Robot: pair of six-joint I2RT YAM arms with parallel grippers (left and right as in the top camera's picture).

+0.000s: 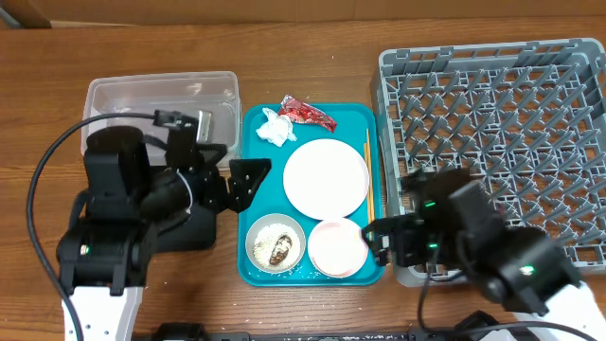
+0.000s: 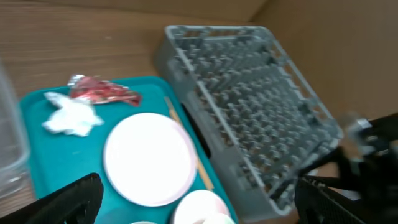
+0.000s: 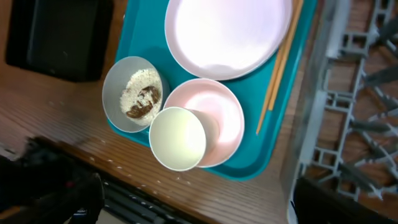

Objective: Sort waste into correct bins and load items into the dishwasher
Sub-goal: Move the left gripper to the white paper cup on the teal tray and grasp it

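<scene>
On the teal tray (image 1: 248, 237) lie a red wrapper (image 1: 308, 113), a white tissue wad (image 1: 276, 128), a white plate (image 1: 325, 179), chopsticks (image 1: 367, 170), an off-white bowl (image 1: 276, 243) with rice bits and a brown scrap, and a pale pink bowl (image 1: 338, 247). The right wrist view shows a small cup (image 3: 178, 138) resting in the pink bowl (image 3: 221, 115). My left gripper (image 1: 251, 180) is open and empty at the tray's left edge. My right gripper (image 1: 377, 237) is open and empty beside the pink bowl.
The clear tub (image 1: 161, 99) stands at the back left. The black tray (image 1: 189, 227) lies in front of it, mostly under my left arm. The grey dish rack (image 1: 492, 142) fills the right side, close to the teal tray.
</scene>
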